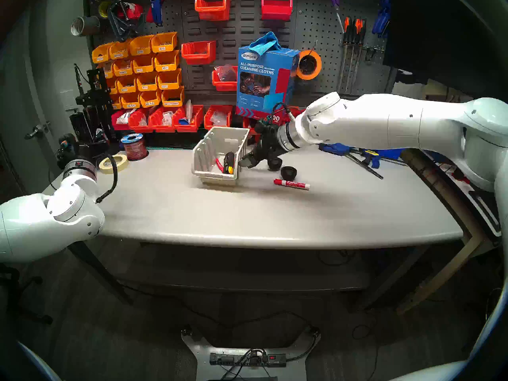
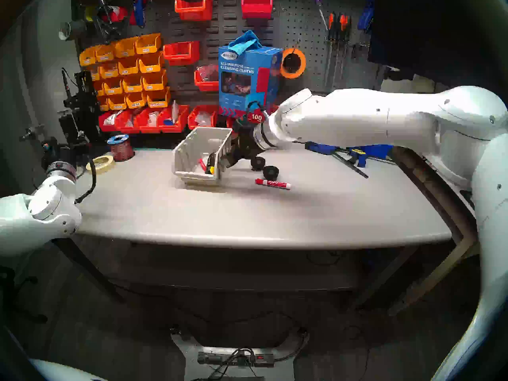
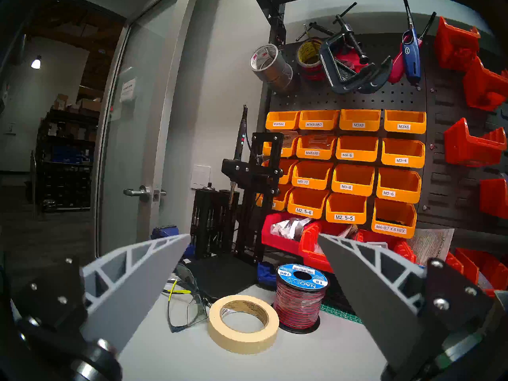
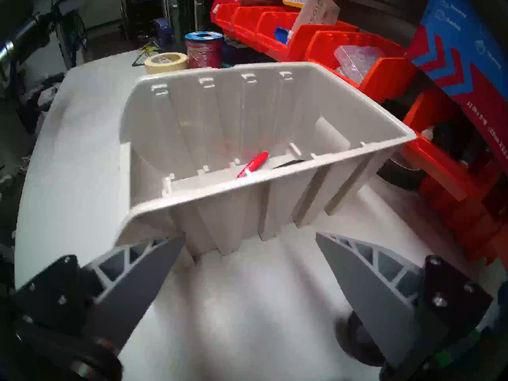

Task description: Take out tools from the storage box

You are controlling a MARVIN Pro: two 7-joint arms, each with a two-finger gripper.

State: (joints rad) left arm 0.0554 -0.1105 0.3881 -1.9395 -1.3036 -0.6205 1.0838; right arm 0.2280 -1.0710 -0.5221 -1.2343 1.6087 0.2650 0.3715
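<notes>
Two tools remain in the beige storage bin (image 1: 217, 152) at the middle of the grey workbench (image 1: 247, 215) in the head view: a long black tool with yellow marks (image 1: 229, 163) and a slim red-handled tool (image 1: 219, 163), lying side by side near its low front, while a red-capped Expo marker (image 1: 291, 183) and two small black cups (image 1: 288, 172) already sit on the bench to the bin's right; the right gripper (image 1: 247, 161) hangs just beside the bin's right wall, angled down toward it, and the left gripper (image 1: 68, 148) is parked near a roll of masking tape (image 1: 114, 163) at the bench's far left. The second head view shows the same layout, the right gripper (image 2: 228, 160) close against the ribbed wall. From the left wrist, that gripper's fingers (image 3: 154, 262) stand wide apart and empty above the tape and a spool of red wire (image 3: 299, 298). From the right wrist, the fingers (image 4: 148, 265) are spread wide, holding nothing, just outside the bin's ribbed side, with the red-handled tool (image 4: 254, 163) visible over the rim. The job looks partly done; the next move likely calls for lifting over the rim and reaching down onto one of the remaining tools
</notes>
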